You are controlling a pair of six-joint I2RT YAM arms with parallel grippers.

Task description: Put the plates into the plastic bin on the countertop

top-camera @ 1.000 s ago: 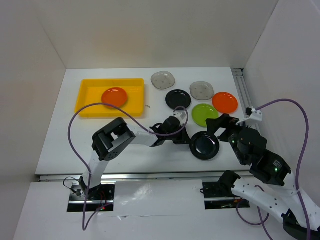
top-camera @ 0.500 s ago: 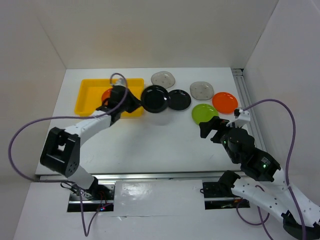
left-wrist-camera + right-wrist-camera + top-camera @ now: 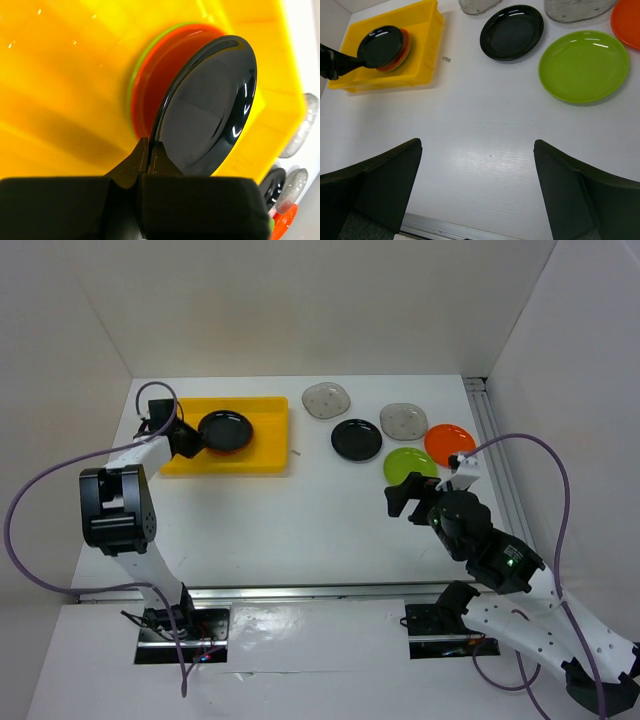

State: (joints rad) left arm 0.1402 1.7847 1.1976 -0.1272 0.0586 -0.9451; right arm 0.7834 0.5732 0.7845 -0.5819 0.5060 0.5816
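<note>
My left end effector [image 3: 188,437], clamped on a black plate [image 3: 225,430], has just swung it from 5 o'clock on the bench [image 3: 300,525] to over the bin [image 3: 265,458] at 10 o'clock, above an orange plate [image 3: 145,85], so release is next; my right end effector [image 3: 476,160] gapes wide by the green plate [image 3: 410,465].

We find the front and middle of the bench [image 3: 300,530] bare, a broad lane between the yellow bin [image 3: 270,462] and 5 close-set plates at the back right: first grey plate [image 3: 327,400], second grey plate [image 3: 403,421], loose black plate [image 3: 356,440], green plate [image 3: 410,466], loose orange plate [image 3: 449,444]. The left pincer [image 3: 188,438], clamped on the held black plate [image 3: 225,430], blocks the bin's left and middle above the stacked orange plate [image 3: 150,80]; only its right strip is free. The right pincer [image 3: 477,144], spread wide, hangs just before the green plate.
</note>
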